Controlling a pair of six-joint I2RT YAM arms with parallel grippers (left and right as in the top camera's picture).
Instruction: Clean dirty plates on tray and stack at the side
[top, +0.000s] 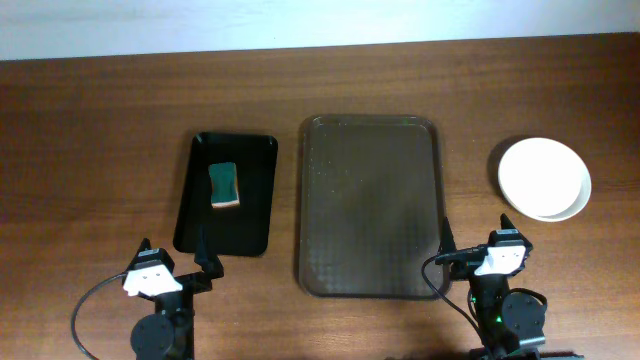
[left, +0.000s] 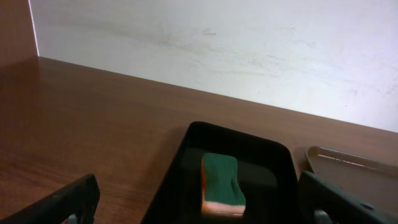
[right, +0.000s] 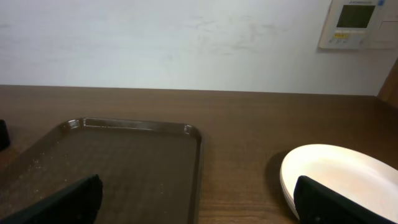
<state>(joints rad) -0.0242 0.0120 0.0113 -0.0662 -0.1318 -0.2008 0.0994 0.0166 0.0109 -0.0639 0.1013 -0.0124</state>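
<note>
The brown tray (top: 370, 205) lies in the middle of the table with nothing on it. White plates (top: 545, 178) sit in a stack on the table to its right; I see no smear on the top one. My left gripper (top: 175, 248) is open and empty at the front, just before the black tray. My right gripper (top: 475, 232) is open and empty at the front, between the brown tray's right corner and the plates. In the right wrist view the gripper (right: 199, 205) faces the gap between the tray (right: 124, 162) and the plates (right: 339, 177).
A small black tray (top: 250, 200) left of the brown tray holds a green and orange sponge (top: 224, 186). In the left wrist view the open gripper (left: 202, 208) faces the sponge (left: 221, 180) in the black tray (left: 261, 149). A white wall runs behind the table.
</note>
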